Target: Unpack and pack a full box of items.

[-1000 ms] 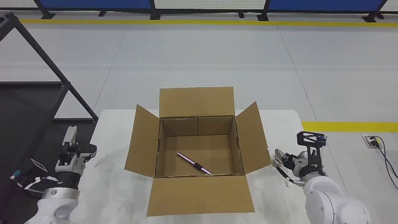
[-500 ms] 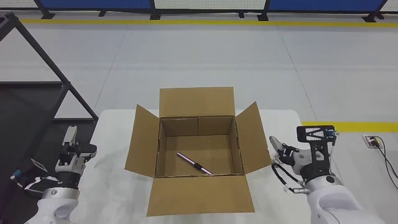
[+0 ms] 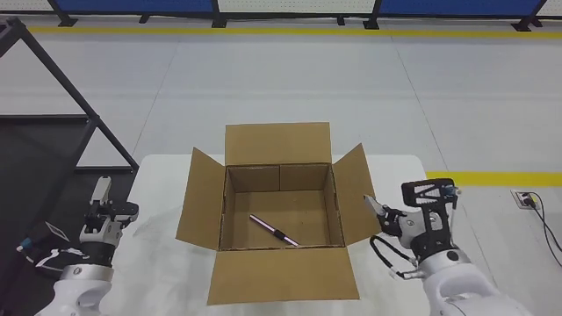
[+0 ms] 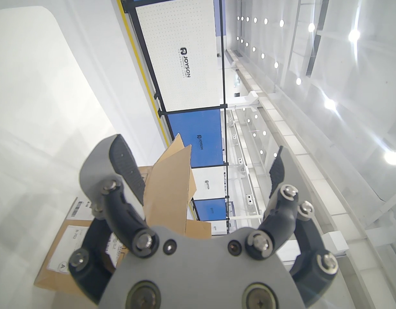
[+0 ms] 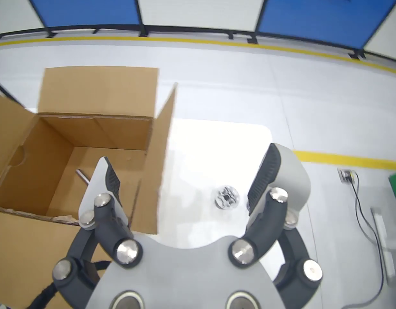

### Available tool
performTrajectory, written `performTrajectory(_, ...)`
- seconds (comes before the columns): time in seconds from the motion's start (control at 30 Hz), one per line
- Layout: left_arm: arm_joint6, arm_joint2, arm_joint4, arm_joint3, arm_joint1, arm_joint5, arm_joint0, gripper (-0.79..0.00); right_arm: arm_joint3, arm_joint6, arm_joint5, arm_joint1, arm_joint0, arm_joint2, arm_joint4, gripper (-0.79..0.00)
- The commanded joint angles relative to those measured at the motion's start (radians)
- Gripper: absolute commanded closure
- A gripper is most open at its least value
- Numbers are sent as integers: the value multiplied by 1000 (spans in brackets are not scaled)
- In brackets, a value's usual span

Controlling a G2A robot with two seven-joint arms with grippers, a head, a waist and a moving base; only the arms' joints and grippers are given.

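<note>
- Box (image 3: pixel 278 202): in the top view, the near strip of its floor is hidden behind the near wall.
- Right wrist view: the box runs off the picture's edge. The lower edge of the side flap (image 5: pixel 161 162) is blurred.
- Slim stick (image 3: pixel 273 230) on the box floor: too small to tell what it is. In the right wrist view only one end shows, the rest hidden behind a finger of the right jaws.
- Pale scrap (image 5: pixel 61 217) by the near wall: unclear what.
- Small round metal thing (image 5: pixel 226 197) on the counter (image 5: pixel 217 149): kind unknown.
- Left wrist view: the box sits mostly behind the left jaws. Labels (image 4: pixel 76 209) too small to read.
</note>
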Motion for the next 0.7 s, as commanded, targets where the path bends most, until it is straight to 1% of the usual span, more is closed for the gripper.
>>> performTrajectory(0.0, -6, 5, 17, -1, 1, -1, -3, -785, -10, -22, -57, 0, 26, -39, 18, -785)
performTrajectory(0.07, -9, 6, 21, 6, 1, -2, -6, -785, 3, 8, -120, 1, 77, -80, 22, -785)
performTrajectory(0.13, -14, -1, 22, 18, 1, -7, -5, -785, 37, 78, -182, 0, 154, -136, 16, -785)
performTrajectory(0.23, -13, -23, 6, 38, 1, -11, 5, -785, 135, 187, -214, -11, 301, -228, 43, -785)
performTrajectory(0.33, -29, -46, -23, 55, 1, -17, 24, -785, 279, 299, -198, -31, 471, -309, 100, -785)
performTrajectory(0.4, -39, -61, -34, 62, 2, -26, 37, -785, 391, 364, -149, -47, 580, -352, 120, -785)
performTrajectory(0.47, -40, -71, -44, 67, 1, -32, 48, -785, 515, 416, -125, -65, 673, -402, 184, -785)
performTrajectory(0.53, -35, -76, -62, 68, 0, -34, 54, -785, 631, 442, -96, -82, 752, -440, 222, -785)
performTrajectory(0.67, -34, -78, -76, 59, -1, -32, 58, -785, 810, 445, -74, -114, 848, -514, 308, -785)
